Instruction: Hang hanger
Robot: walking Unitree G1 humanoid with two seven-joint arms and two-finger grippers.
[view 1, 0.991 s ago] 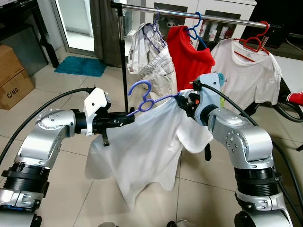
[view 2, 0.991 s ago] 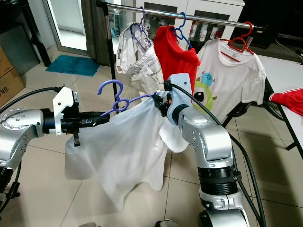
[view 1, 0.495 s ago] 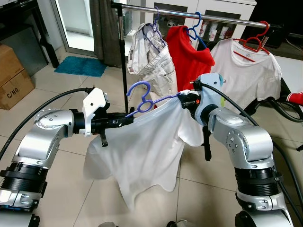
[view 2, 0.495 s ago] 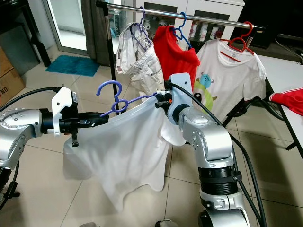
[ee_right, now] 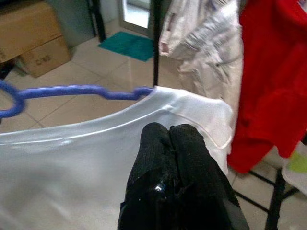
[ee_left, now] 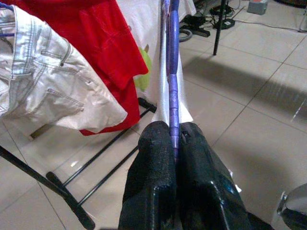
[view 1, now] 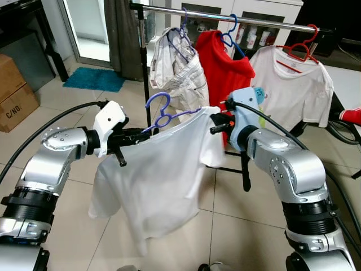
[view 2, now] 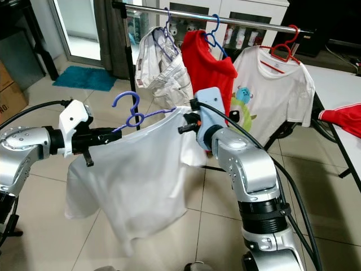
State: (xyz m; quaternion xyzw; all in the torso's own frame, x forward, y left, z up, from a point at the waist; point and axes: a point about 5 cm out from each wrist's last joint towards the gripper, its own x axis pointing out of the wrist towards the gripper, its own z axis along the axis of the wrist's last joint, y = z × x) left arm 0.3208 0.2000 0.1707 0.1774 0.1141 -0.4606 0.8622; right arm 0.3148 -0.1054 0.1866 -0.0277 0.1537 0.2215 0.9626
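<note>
Holding a purple hanger (view 1: 169, 117) out in front of its chest, the robot stands before a clothes rail (view 1: 265, 22) with a white T-shirt (view 1: 155, 175) draped from that hanger. The left gripper (ee_left: 173, 139) has its two black fingers pressed tight on one end of the hanger's arm, which runs straight out from between them. The right gripper (ee_right: 170, 136) sits at the shirt's other shoulder, fingers closed together; whether they pinch cloth or hanger I cannot tell, since the fabric covers that end. The hanger's hook (view 2: 127, 104) stands up free, below the rail and not on it.

On the rail hang three garments already: pale jeans (view 1: 177, 68) on a purple hanger nearest the upright pole (view 1: 145, 73), a red top (view 1: 223, 65) on a blue hanger (view 1: 231, 36) in the middle, and a white T-shirt with a cartoon print (view 2: 273, 90) on a red hanger (view 1: 299, 51) at the robot's right. The jeans and red top hang directly behind the held shirt, crowding the stretch of rail nearest the hook.

Off to the left lie a teal mat (view 1: 96, 79) by a doorway and a cardboard box (view 1: 17, 90) on the tiled floor (view 1: 248, 226). A red cloth (view 2: 341, 116) lies at the far right edge.
</note>
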